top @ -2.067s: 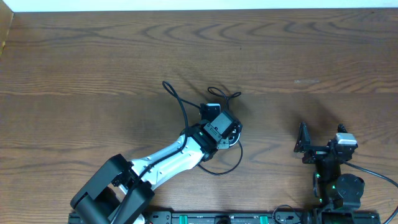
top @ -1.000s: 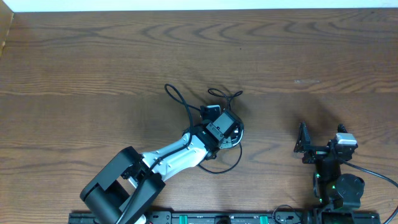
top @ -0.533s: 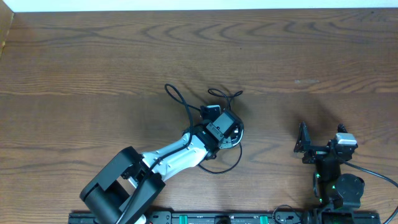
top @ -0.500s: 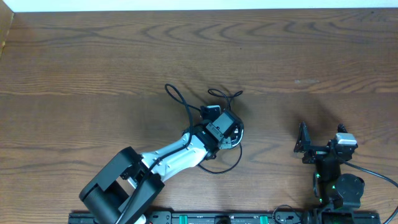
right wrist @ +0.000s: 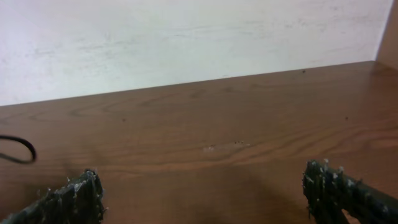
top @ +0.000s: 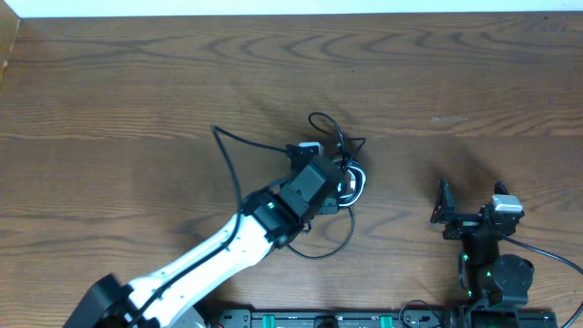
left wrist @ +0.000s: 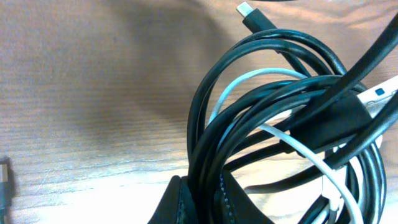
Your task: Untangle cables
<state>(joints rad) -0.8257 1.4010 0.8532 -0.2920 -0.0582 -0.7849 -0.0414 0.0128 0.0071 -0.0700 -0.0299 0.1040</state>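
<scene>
The cables (top: 349, 177) form a tangled bundle of black and white cords at the table's middle. My left wrist camera's cable arcs out to the left, and a black loop (top: 335, 242) lies toward the front. My left gripper (top: 335, 185) is shut on the bundle. In the left wrist view its fingers (left wrist: 186, 202) pinch several black strands (left wrist: 205, 143), with a white cord (left wrist: 300, 150) threaded through and a plug end (left wrist: 252, 15) at the top. My right gripper (top: 474, 210) stands open and empty at the front right, its fingertips (right wrist: 78, 196) wide apart.
The wooden table (top: 137, 91) ends at a white wall strip (top: 291, 7) at the back. A black rail (top: 319, 319) runs along the front edge. A sliver of black cable (right wrist: 18, 149) shows at the left of the right wrist view.
My left arm has carried the bundle up and to the right. My left wrist camera's cable has swung out further left. The right arm has not moved.
</scene>
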